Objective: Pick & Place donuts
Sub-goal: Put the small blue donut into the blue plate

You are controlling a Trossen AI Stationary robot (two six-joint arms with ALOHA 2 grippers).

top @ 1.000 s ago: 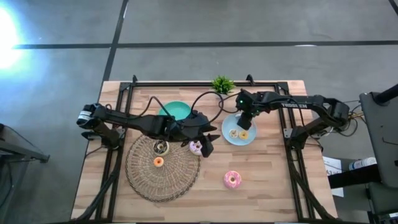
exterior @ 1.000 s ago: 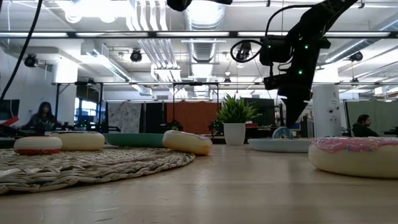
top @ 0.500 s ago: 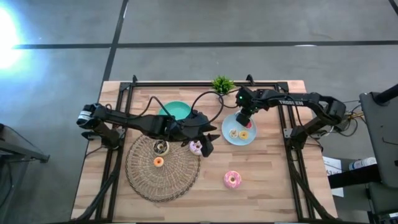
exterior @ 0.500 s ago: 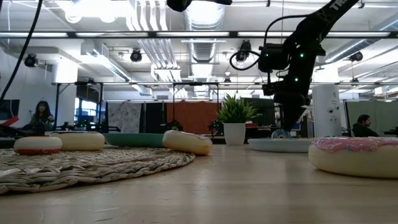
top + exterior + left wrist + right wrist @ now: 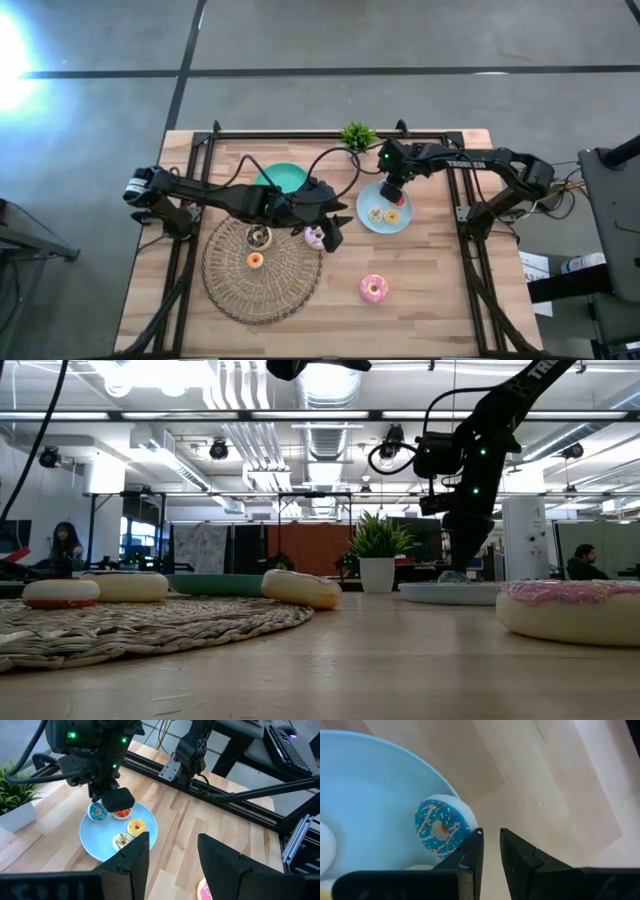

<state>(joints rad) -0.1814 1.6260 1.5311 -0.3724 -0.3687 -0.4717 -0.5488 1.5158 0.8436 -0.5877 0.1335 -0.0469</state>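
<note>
The right end effector (image 5: 116, 800) hovers over the blue plate (image 5: 150, 827), fingers nearly closed, empty. The blue donut (image 5: 441, 829) sits at the rim; probably light, rigid, best pinched across its ring.

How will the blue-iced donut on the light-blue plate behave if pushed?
The blue-iced donut is a small ring, so probably light and quick to slide. It sits against the raised rim of the light-blue plate, so an outward push may tip it off.
</note>
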